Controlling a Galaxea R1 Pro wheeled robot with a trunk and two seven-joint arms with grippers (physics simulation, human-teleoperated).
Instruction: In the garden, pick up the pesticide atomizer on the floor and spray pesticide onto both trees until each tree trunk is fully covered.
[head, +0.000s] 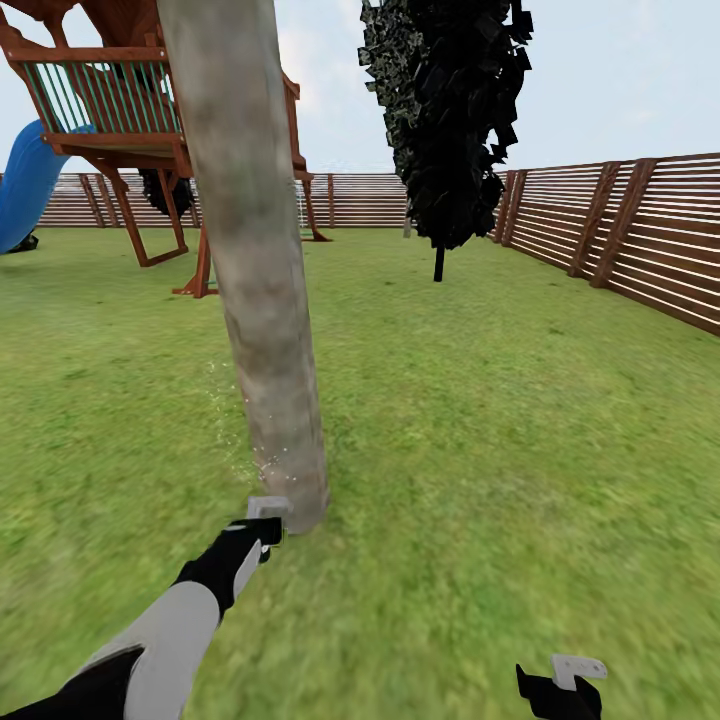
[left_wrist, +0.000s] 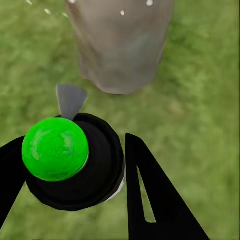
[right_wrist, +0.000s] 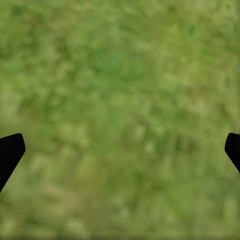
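Centrally: trunk, thick, mottled grey-brown, slightly leaning, rooted in grass; landmark for all entries below. Left gripper at the trunk's foot, on the near side, fingers pinching the atomizer: dark bottle, bright green spot on top, pale grey spray head aimed at the trunk base and very close to it. Fine pale specks scattered over the grass just left of the trunk's lower part; a few white flecks also against the trunk in the left wrist view. Right gripper well right of the trunk and nearer the robot, low over grass, fingers spread wide with nothing between them. Cone tree, black-leaved, thin-stemmed, behind and right of the trunk. Slat fence, brown, farther right and running round behind. Wooden play tower with green railing, behind and left of the trunk, partly hidden by it; blue slide farther left.
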